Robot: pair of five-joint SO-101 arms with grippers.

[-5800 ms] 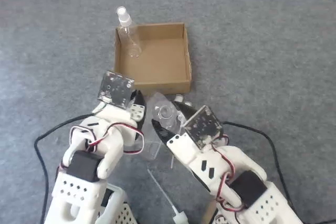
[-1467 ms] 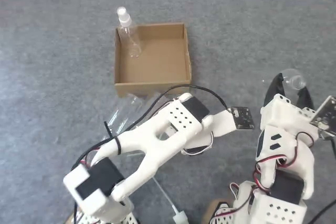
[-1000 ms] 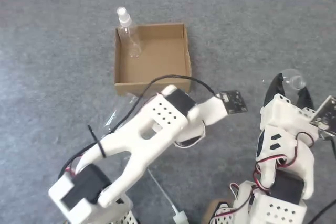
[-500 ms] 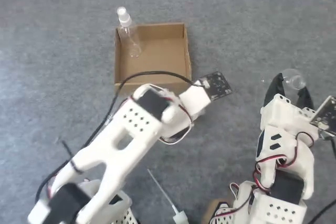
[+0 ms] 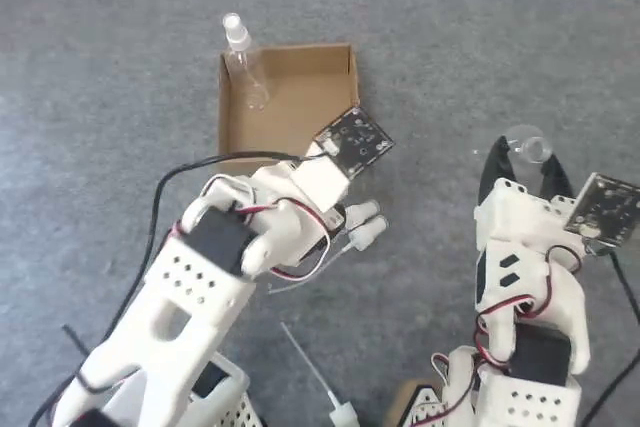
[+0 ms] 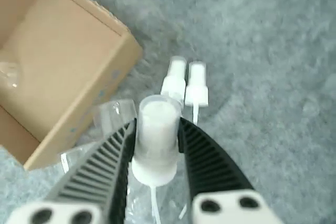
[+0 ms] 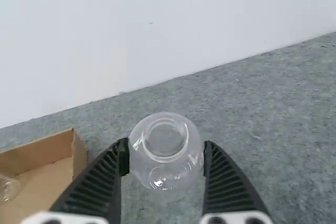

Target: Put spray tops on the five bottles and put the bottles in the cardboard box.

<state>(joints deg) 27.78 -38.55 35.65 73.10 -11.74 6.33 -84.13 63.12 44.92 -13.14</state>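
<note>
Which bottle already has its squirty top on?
The white-capped bottle leaning in the cardboard box corner. The held bottle in the right end effector has an open neck.

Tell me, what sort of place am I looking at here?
Probably a small robotics test bench: two white arms on a grey felt-like mat by a plain white wall, with a cardboard box and a clear bottle.
</note>
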